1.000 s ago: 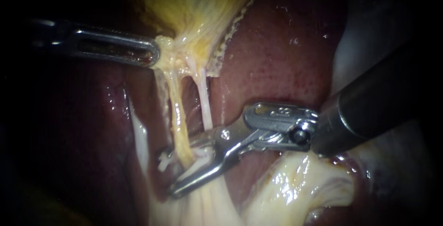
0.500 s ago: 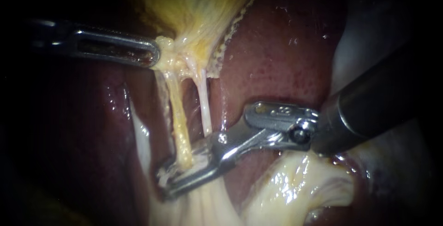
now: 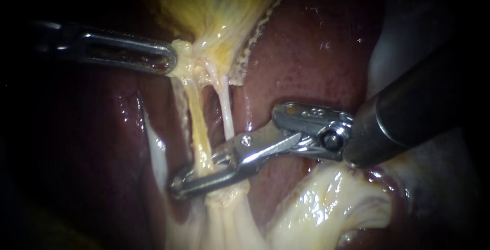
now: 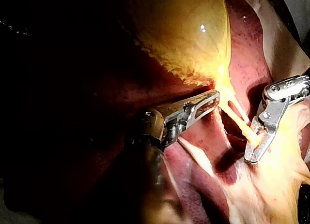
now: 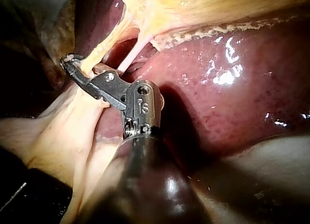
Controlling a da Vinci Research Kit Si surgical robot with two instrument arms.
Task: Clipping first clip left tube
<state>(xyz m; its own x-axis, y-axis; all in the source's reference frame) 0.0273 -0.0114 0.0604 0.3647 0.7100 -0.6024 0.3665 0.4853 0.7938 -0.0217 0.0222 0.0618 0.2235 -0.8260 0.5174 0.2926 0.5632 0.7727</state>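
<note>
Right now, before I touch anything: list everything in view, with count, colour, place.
liver: one, dark red, behind and to the right of the tubes.
gallbladder: one, yellow, above the tubes.
left tube: one, yellow, runs down from the gallbladder into the right instrument.
right tube: one, pale white, beside the left tube, passes behind the right instrument.
pale tissue: one mass, cream, below the right instrument.
left instrument: one, silver, comes in from the left, shut on the gallbladder's lower end.
right instrument: one, silver tip on a dark shaft, comes in from the right, shut on the left tube.
</note>
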